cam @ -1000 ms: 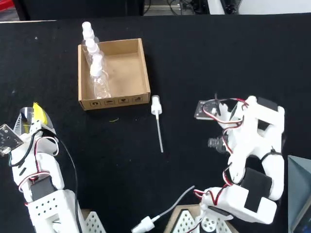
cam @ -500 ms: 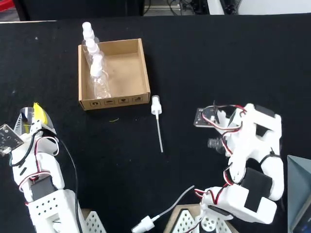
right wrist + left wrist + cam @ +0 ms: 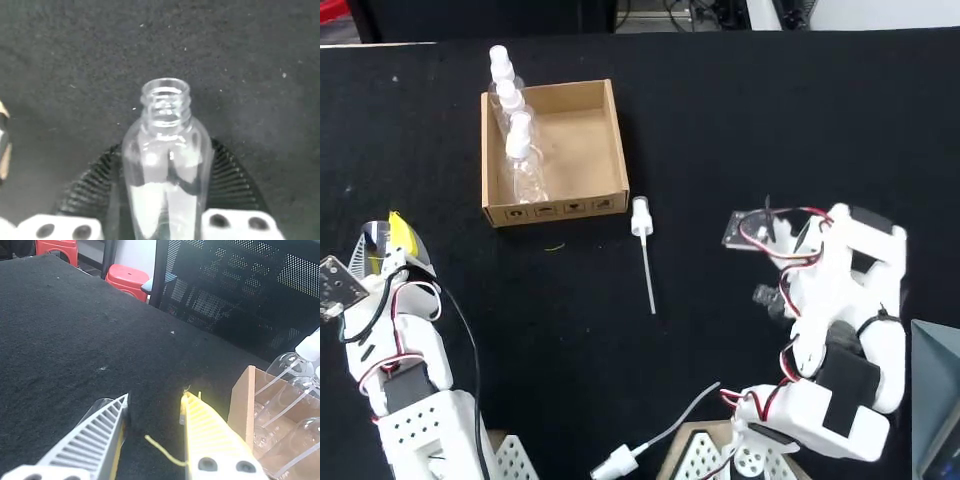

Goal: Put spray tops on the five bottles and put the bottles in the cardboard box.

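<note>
A clear, capless bottle [image 3: 165,165] sits between the black fingers of my right gripper [image 3: 165,190], which is closing on it; in the high view its neck [image 3: 763,295] pokes out from under the right arm at mid-right. One spray top [image 3: 642,222] with a long tube lies on the black table just right of the cardboard box [image 3: 608,140]. Another spray top [image 3: 620,462] lies at the front edge. Three capped bottles [image 3: 516,140] lean along the box's left wall. My left gripper [image 3: 152,407] is part open over a clear bottle at front left, near the box corner [image 3: 243,400].
The table is covered in black cloth [image 3: 740,120]. A mesh chair [image 3: 240,285] and red stools [image 3: 127,277] stand beyond the table's far edge in the left wrist view. A grey object [image 3: 935,400] sits at the right edge.
The right arm has shifted slightly, and its gripper, open before, is now closing on the bottle. The left arm and the loose spray tops have not moved.
</note>
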Motion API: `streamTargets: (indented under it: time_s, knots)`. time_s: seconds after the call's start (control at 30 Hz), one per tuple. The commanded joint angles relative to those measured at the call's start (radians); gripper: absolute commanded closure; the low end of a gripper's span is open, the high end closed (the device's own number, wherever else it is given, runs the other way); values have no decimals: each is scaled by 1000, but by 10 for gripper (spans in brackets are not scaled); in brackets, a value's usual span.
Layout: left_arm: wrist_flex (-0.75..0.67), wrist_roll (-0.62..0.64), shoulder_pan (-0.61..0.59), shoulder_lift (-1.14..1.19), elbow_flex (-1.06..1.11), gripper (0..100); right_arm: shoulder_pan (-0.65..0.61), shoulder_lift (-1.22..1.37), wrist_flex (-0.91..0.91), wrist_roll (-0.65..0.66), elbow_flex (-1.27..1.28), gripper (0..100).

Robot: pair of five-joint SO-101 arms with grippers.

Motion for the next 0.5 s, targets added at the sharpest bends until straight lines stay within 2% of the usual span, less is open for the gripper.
streamTargets:
  time_s: [0.0, 0.47]
  knots:
    - [-20, -3, 13, -6, 22, 847, -35, -65, 72, -55, -94, 879]
    - [-20, -3, 13, -6, 22, 847, -204, -67, 288, -327, -272, 881]
